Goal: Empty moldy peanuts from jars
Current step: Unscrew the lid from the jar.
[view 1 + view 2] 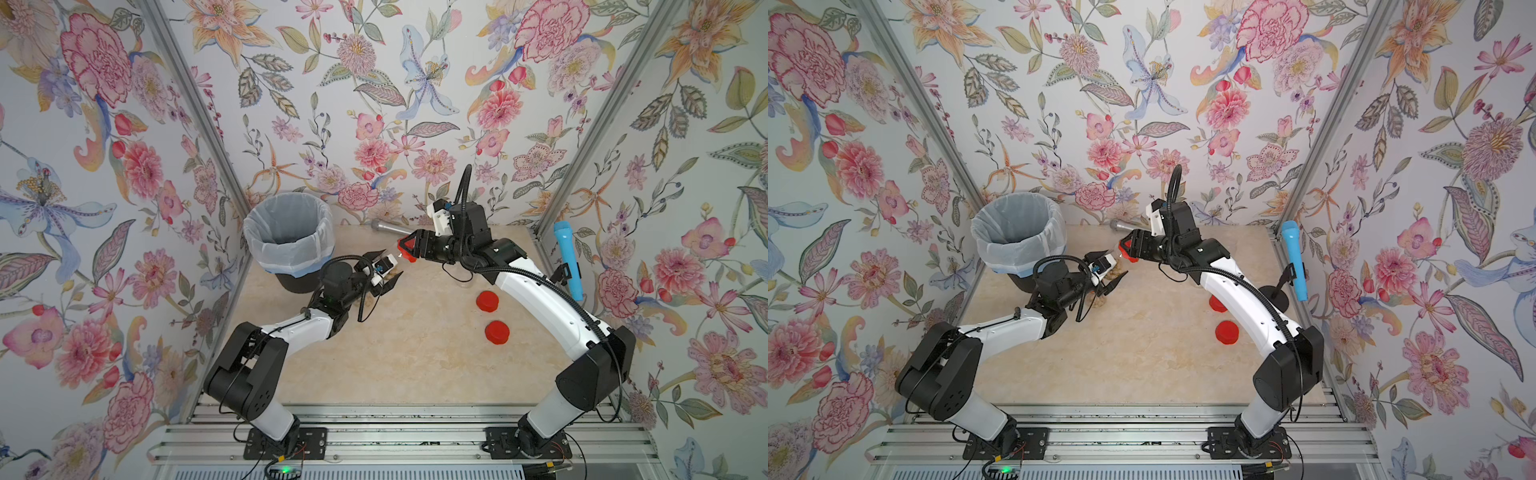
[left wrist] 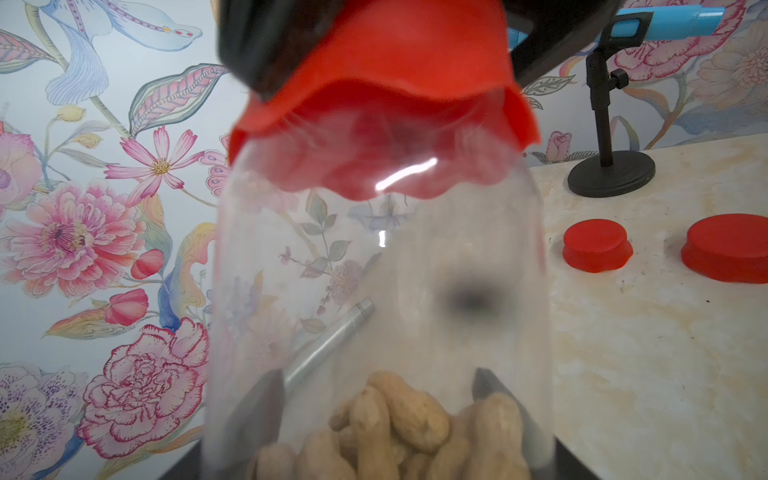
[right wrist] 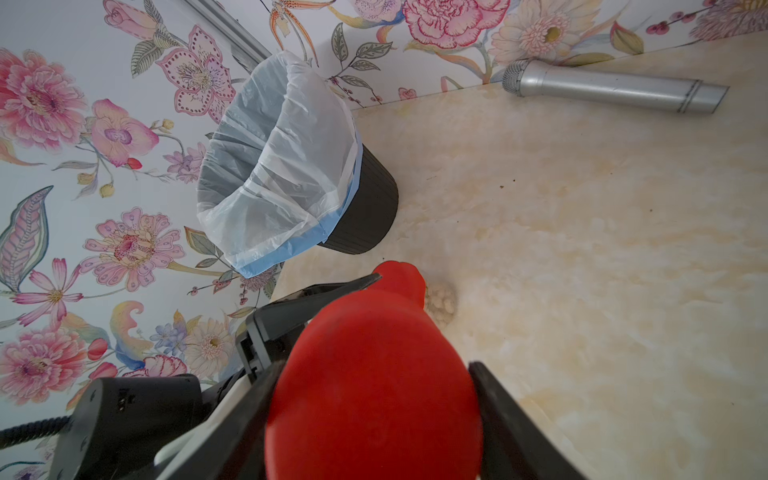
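My two head cameras sit high above the near edge, side by side, looking down towards the far wall. Both top views share nearly the whole table (image 1: pixel 415 365). My left wrist camera is close behind the jar (image 2: pixel 415 270), facing right towards the black stand (image 2: pixel 611 174). My right wrist camera sits just behind the red lid (image 3: pixel 374 374), facing left and down at the bin (image 3: pixel 370 208). Both wrist views catch the silver microphone (image 3: pixel 615 91) at the far edge.

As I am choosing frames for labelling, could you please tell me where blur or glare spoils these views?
Left wrist view: the jar is soft-focused, with a white glare streak near its neck; the peanuts are sharper. Right wrist view: the red lid is a blurred foreground blob; the bin is crisp. Both top views: sharp, evenly lit.
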Controlling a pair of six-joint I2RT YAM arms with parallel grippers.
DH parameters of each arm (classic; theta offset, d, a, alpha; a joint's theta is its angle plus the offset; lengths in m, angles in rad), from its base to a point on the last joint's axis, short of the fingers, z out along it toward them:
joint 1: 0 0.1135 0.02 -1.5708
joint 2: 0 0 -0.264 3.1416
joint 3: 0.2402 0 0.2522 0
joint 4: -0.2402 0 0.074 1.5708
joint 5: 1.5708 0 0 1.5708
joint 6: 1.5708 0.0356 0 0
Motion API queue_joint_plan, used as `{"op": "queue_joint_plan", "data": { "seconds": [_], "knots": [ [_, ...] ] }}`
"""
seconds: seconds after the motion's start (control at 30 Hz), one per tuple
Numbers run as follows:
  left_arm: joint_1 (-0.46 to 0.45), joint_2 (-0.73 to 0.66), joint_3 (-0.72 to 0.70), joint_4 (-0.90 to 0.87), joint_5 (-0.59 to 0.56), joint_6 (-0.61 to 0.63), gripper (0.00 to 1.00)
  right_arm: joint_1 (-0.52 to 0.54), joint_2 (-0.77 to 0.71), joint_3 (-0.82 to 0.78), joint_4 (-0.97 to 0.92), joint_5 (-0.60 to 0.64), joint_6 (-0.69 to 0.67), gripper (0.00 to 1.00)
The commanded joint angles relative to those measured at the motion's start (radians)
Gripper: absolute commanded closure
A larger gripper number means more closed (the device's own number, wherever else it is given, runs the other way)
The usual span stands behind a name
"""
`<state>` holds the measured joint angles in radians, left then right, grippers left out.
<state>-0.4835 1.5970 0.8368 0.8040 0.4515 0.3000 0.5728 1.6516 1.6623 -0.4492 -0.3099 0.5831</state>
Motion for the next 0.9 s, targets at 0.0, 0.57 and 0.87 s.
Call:
{"op": "queue_joint_plan", "data": {
  "seconds": [0.0, 0.57, 0.87],
  "knots": [
    [-0.003, -0.025, 0.022, 0.011, -0.010, 0.014, 0.64, 0.003, 0.021, -0.014, 0.001, -0.028, -0.021, 0.40],
    [0.012, -0.014, 0.055, -0.130, 0.208, 0.014, 0.69, -0.117, -0.002, 0.061, -0.043, -0.571, -0.396, 0.43],
    [0.040, -0.015, 0.081, -0.176, 0.251, 0.021, 0.71, -0.123, 0.001, 0.084, -0.250, -0.618, -0.668, 0.43]
  ]
}}
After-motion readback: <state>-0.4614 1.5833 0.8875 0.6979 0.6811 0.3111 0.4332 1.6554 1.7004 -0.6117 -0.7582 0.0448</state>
